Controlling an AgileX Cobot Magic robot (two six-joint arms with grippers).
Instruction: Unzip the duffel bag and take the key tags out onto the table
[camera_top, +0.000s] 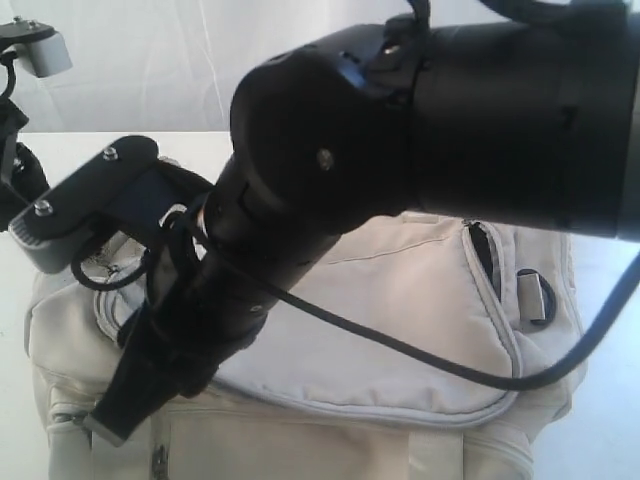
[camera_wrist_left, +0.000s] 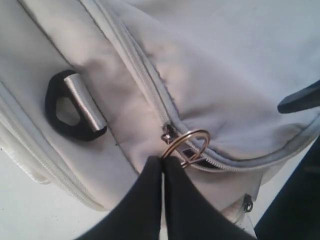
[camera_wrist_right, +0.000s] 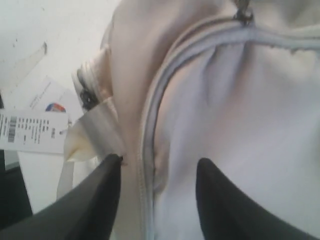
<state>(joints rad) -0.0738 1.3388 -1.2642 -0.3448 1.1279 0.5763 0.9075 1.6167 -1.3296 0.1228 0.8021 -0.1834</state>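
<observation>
- Two grippers are at the duffel bag (camera_top: 420, 300), which lies flat on the table (camera_top: 612, 400). Its long axis runs side to side across the exterior view, with the zipped face up.
- My left gripper (camera_wrist_left: 162, 162) is clenched on the metal pull ring (camera_wrist_left: 192, 142) of the zipper (camera_wrist_left: 135, 70). The tips pinch only the ring's near edge, so I judge the hold to be thin.
- My right gripper (camera_wrist_right: 159, 160) is spread wide, one finger on either side of a grey zipper seam, and grasps nothing. I cannot tell whether its tips press into the fabric.
- To unzip well, I would draw the ring along the line of the zipper track, low and close to the cloth rather than upward. Otherwise the ring may slip out of the pinch, or the slider may jam on the curve.
- I would have the right gripper pin the bag down so it does not drag across the table with the pull.
- Near the bag's right end in the exterior view, a short dark gap (camera_top: 485, 250) shows in the trim. From that, I judge the opening to be barely begun.
- A white barcode tag shows outside the bag in the right wrist view; I take any key tags not in view to be inside the bag.
</observation>
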